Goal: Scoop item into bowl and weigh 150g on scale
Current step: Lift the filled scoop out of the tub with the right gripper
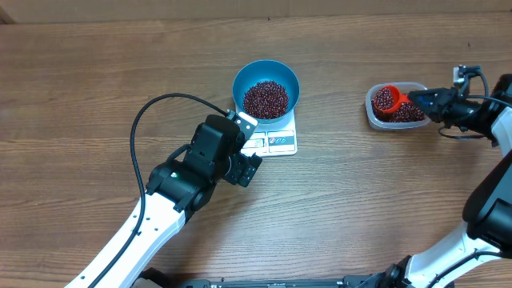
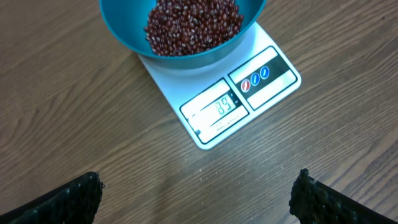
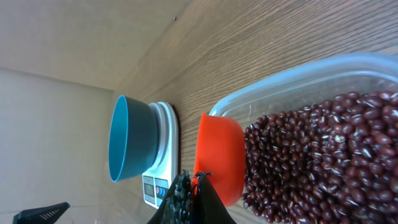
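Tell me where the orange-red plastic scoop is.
Overhead, far right: the scoop is above the clear plastic tub of maroon beans, held by the right pincer.

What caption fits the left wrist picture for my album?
Blue bowl of maroon beans sits on the white scale, with the open left gripper facing it.

The brown wood-grain desk [image 1: 96, 64] carries two things directly. A small white rectangular scale [image 1: 276, 142] lies flat near the middle, its display edge turned toward the robot. A clear plastic tub [image 1: 392, 126] sits well apart from it, far over on the right.
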`<control>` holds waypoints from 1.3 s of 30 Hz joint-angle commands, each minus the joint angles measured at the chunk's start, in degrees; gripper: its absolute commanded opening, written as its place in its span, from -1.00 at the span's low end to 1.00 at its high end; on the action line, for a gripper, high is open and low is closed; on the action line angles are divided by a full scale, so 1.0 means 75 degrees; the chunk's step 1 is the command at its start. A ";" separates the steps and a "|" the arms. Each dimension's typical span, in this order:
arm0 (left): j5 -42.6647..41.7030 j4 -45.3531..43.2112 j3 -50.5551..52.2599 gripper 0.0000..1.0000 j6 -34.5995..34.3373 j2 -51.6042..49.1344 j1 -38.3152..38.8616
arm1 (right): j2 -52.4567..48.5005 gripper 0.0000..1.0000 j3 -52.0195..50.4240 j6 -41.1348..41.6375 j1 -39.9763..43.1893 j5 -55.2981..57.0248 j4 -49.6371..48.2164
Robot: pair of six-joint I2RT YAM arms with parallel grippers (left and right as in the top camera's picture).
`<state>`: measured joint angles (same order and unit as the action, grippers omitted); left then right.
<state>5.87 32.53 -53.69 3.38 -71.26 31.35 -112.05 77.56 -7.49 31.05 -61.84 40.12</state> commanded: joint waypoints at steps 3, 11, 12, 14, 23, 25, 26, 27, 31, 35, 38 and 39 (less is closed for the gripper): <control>0.0087 -0.0216 0.0038 0.99 0.0119 -0.0017 -0.0035 | -0.0023 -0.93 -0.0047 -0.0017 0.0242 -0.0458 0.0038; 0.0067 -0.0408 0.0038 0.99 0.0119 -0.0017 -0.0035 | -0.0023 -0.93 -0.0047 -0.0017 0.0329 -0.0915 0.0181; 0.0067 -0.0408 0.0038 0.99 0.0119 -0.0017 -0.0035 | -0.0023 -0.93 -0.0047 -0.0017 0.0329 -0.0997 0.0184; 0.0067 -0.0408 0.0035 0.99 0.0119 -0.0017 -0.0032 | -0.0020 -0.92 -0.0047 -0.0020 0.0329 -0.1309 0.0181; 0.0003 -0.0431 -0.0114 0.99 0.0114 -0.0012 -0.0032 | -0.0020 -0.93 -0.0047 -0.0076 0.0326 -0.1603 0.0245; 0.0006 -0.0431 -0.0178 0.99 0.0087 -0.0012 -0.0032 | -0.0020 -0.93 -0.0047 -0.0076 0.0326 -0.1603 0.0280; 0.0009 -0.0431 -0.0201 0.99 0.0090 -0.0012 -0.0032 | -0.0020 -0.93 -0.0047 -0.0082 0.0323 -0.1606 0.0300; 0.0009 -0.0431 -0.0213 0.99 0.0090 -0.0012 -0.0032 | -0.0020 -0.93 -0.0047 -0.0082 0.0321 -0.1614 0.0321; 0.0000 -0.0431 -0.0216 0.99 0.0085 -0.0012 -0.0032 | -0.0017 -0.93 -0.0041 -0.0475 0.0321 -0.2259 0.0516; -0.0181 -0.0530 -0.0236 0.99 0.0035 -0.0012 -0.0029 | 0.0050 -0.93 -0.0038 -0.0472 0.0283 -0.2369 0.0560; -0.0414 -0.0740 -0.0236 0.99 0.0035 -0.0003 -0.0029 | 0.0192 -0.93 -0.0038 -0.0469 0.0178 -0.2369 0.0560; -0.0440 -0.0781 -0.0236 0.99 0.0035 -0.0003 -0.0029 | 0.0248 -0.93 -0.0038 -0.0469 0.0131 -0.2369 0.0557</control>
<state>4.73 27.51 -53.71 3.36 -71.26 31.35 -112.03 77.56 -9.96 33.04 -77.03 44.45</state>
